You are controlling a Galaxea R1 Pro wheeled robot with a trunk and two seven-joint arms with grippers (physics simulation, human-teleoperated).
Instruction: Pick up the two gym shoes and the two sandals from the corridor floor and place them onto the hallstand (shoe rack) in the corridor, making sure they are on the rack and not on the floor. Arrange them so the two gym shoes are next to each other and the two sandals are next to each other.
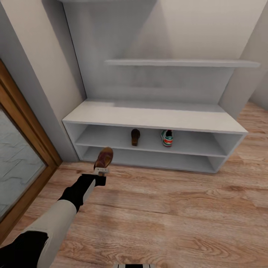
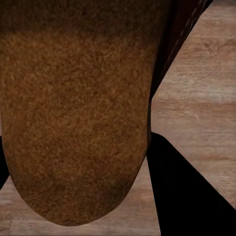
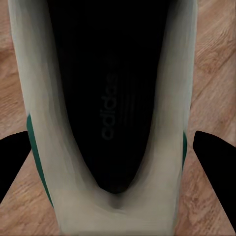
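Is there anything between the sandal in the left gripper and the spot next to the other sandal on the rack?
Nothing visible does. The held sandal hangs at the left gripper just before the hallstand. The shelf around the shelved sandal is bare up to the gym shoe further right.

Wood-framed glass door (image 1: 15,163) at left; pale wall (image 1: 41,67) beside it; grey wall panel (image 1: 149,37) behind.

The pale-grey hallstand (image 1: 111,118) carries one sandal (image 1: 135,136) and one gym shoe (image 1: 167,137), apart, on its upper shelf.
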